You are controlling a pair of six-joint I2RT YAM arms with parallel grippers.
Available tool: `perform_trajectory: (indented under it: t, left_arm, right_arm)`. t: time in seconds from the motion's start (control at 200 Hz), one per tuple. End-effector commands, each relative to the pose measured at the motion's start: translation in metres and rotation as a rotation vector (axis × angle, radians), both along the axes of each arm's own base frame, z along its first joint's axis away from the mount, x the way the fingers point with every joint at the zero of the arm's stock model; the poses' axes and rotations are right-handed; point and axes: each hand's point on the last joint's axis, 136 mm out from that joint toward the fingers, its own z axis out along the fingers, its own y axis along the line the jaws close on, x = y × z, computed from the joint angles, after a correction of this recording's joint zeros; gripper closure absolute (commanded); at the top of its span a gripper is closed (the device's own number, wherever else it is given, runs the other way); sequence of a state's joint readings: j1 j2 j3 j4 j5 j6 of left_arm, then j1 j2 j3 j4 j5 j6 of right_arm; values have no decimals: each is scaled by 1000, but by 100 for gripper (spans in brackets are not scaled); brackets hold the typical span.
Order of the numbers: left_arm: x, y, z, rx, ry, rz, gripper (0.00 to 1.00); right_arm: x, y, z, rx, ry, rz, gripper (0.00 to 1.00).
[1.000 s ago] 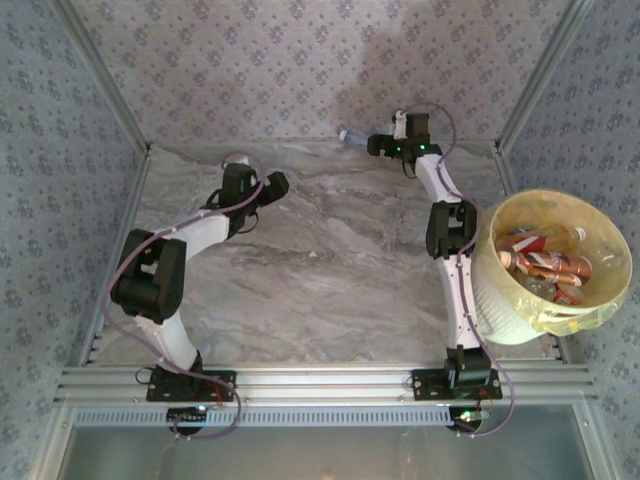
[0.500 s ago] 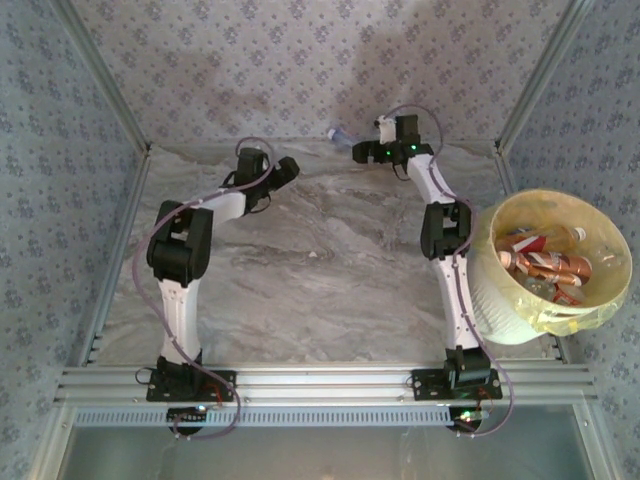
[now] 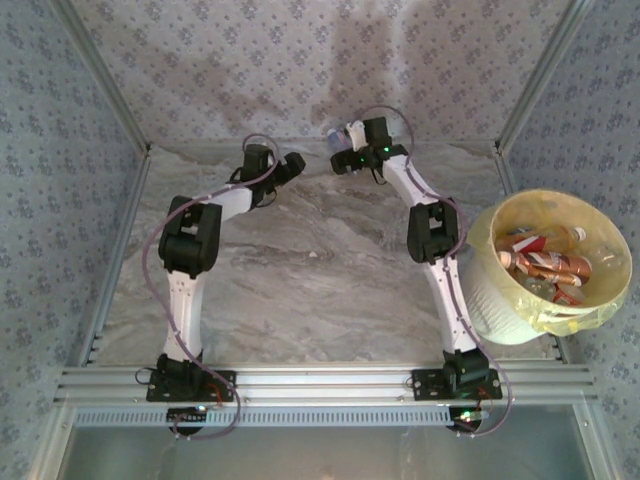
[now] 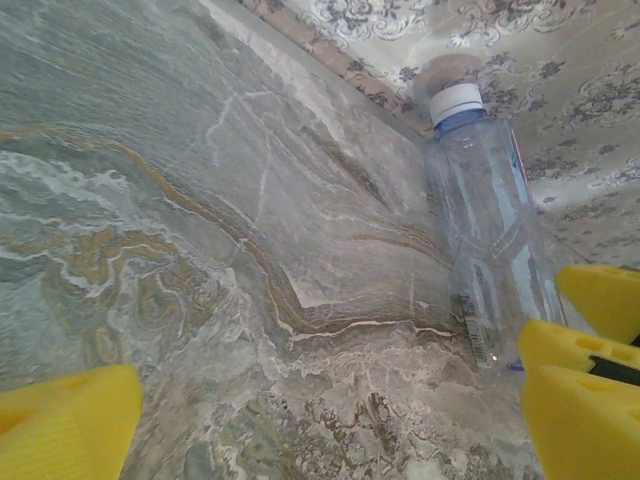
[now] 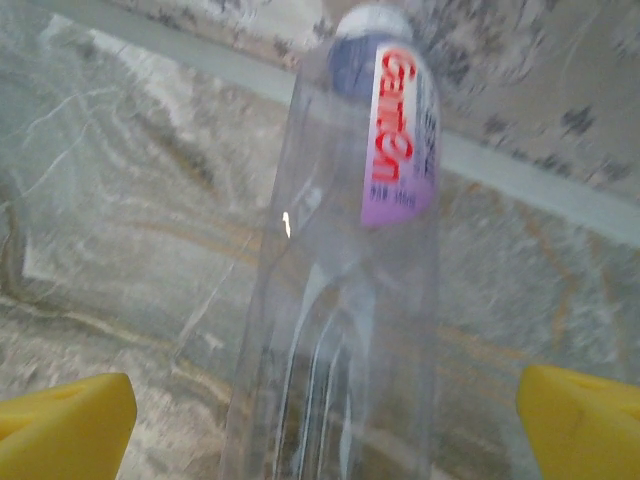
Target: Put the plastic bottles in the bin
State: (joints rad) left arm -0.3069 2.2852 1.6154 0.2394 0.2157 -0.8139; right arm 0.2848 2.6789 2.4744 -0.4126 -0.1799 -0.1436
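Note:
A clear plastic bottle point(image 3: 333, 134) with a white cap lies on the marble table by the back wall. My right gripper point(image 3: 340, 160) is right at it, open. In the right wrist view the bottle point(image 5: 350, 300) lies between the wide-apart yellow fingers point(image 5: 65, 420) of that gripper point(image 5: 325, 425), touching neither. My left gripper point(image 3: 293, 163) is open just left of the bottle. In its wrist view that gripper point(image 4: 320, 420) holds nothing, and the bottle point(image 4: 490, 230) lies ahead to the right. The bin point(image 3: 490, 300) at the right edge holds several bottles point(image 3: 545, 265).
The patterned back wall point(image 3: 300, 70) rises directly behind the bottle. Metal frame posts stand at both back corners. The right arm's forearm point(image 3: 432, 230) stretches between the bin and the bottle.
The left arm has reached further back and right toward the wall. The right gripper has moved left along the back wall, and the bottle has shifted slightly left with it.

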Motion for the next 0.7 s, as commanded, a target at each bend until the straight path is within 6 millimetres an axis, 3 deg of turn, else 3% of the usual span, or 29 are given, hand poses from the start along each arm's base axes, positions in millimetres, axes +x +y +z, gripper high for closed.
perform_trajectory:
  t: [0.0, 0.335, 0.475, 0.7]
  left_arm:
    - [11, -12, 9, -59, -29, -37, 2]
    - [11, -13, 4, -61, -19, -42, 2]
    - [10, -13, 1, -67, -12, -36, 2]
    - [10, -14, 0, -73, -15, -37, 2]
  right_arm:
    - [7, -8, -12, -125, -28, -62, 0]
    - [2, 0, -15, -122, -5, -11, 1]
    - [-3, -5, -23, -159, 30, -19, 11]
    - [-16, -6, -34, -212, 79, 18, 19]
